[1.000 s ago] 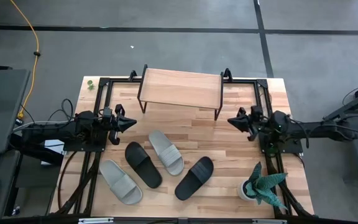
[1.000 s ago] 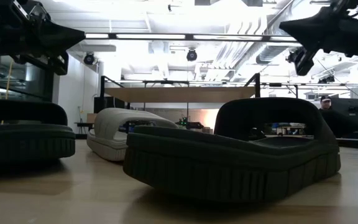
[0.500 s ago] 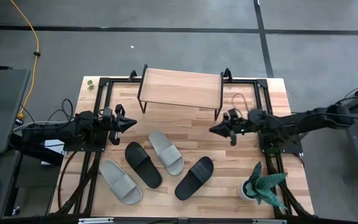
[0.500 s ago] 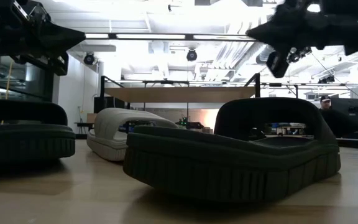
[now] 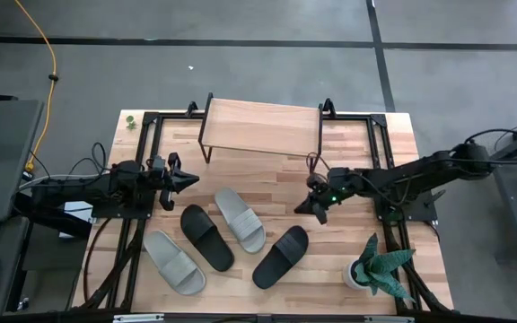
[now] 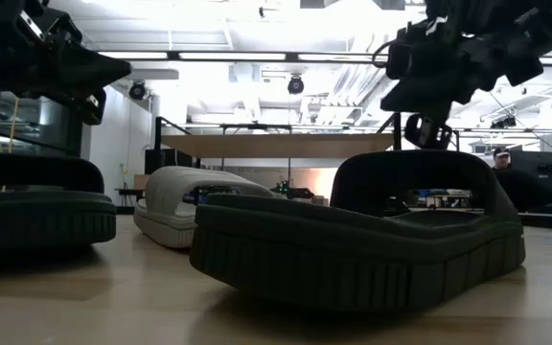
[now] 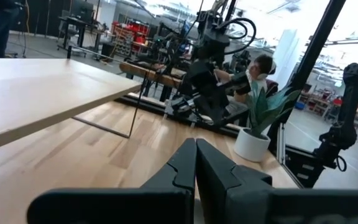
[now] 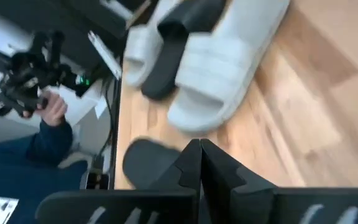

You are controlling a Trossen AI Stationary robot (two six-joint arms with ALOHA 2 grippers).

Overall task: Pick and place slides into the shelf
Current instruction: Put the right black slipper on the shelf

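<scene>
**Reaching for the first slide**

Hovering above the worktop (image 5: 348,152), the right gripper (image 5: 311,205) has its fingers pressed together, nothing held, just at 1 o'clock of the nearest black slide (image 5: 281,257), probably its first pick. All four slides lie loose at the worktop's 6 o'clock side: two black, two grey (image 5: 240,220). The shelf (image 5: 262,126) stands bare at 12 o'clock. The left gripper (image 5: 185,178), also closed and empty, waits at 9 o'clock.

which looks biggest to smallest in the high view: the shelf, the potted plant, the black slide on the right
1. the shelf, clearly the largest.
2. the black slide on the right.
3. the potted plant, though its spread leaves make it look close to the slide, so the last two are nearly alike.
</scene>
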